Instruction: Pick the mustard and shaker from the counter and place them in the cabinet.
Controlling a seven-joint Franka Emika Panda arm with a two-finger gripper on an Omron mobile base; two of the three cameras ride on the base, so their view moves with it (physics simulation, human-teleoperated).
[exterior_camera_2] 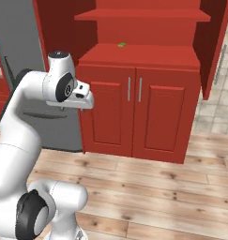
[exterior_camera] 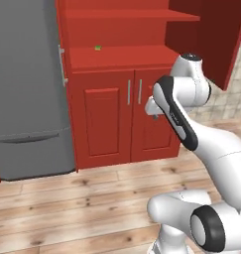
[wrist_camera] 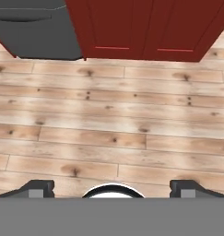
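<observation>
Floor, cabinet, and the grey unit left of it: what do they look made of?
Floor: pale wood planks, matte, judging by knots, grain and plank seams.
Cabinet: red painted wood or laminate, flat even colour; lower doors panelled, with silver metal-look bar handles.
Grey unit: smooth grey, possibly painted or brushed metal; unclear.

Grey fridge (exterior_camera: 28,89), plank floor (wrist_camera: 109,120)

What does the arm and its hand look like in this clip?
The arm is built of glossy white rounded links with dark grey to black bands and discs at the joints. No loose cables are visible. The hand has two small dark grey, blocky fingertips set far apart, with a white round part edged in black between them.
</observation>
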